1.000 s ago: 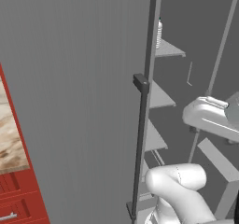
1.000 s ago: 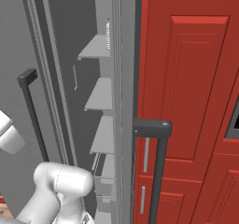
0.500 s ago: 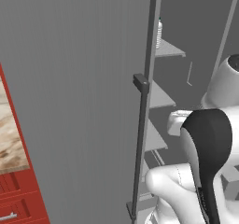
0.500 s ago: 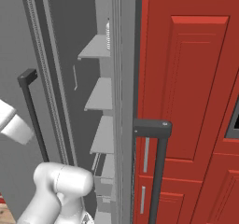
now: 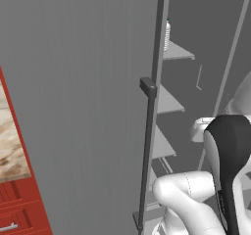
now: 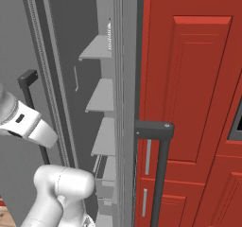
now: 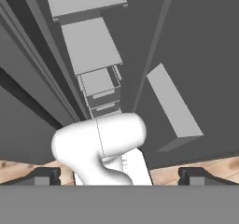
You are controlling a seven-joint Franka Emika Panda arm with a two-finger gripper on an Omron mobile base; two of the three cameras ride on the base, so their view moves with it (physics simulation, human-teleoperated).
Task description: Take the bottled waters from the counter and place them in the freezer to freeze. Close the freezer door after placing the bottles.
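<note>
The jaws [image 7: 119, 177] were seen in the hand view spread wide apart, with nothing between them; the two dark fingertips [image 7: 43, 175] stood at either side of the view. Ahead of the jaws, along their line of sight, the freezer's [image 6: 101, 103] pale shelves [image 7: 91, 45] were seen stacked away into the distance, with a door bin [image 7: 173, 107] off to one side and a strip of wooden floor [image 7: 212, 168] close beneath.

One bottle [image 5: 167, 35] was seen on the top shelf [image 5: 175, 52] in the left base view, standing upright, its long axis vertical; the same bottle [image 6: 110, 36] appeared at the top shelf in the right base view. Its position relative to the jaws could not be read, since it was not caught by the hand camera. A second bottle could not be made out.

The freezer door [image 5: 83, 106] stood open, its long dark handle [image 5: 147, 151] running vertically, with a corner of the worktop [image 5: 11, 141] beyond the door's far edge. The closing of the door was judged the likely remaining step, and it would turn on the hinge's vertical axis; which way the handle lay from the jaws could not be told.
</note>
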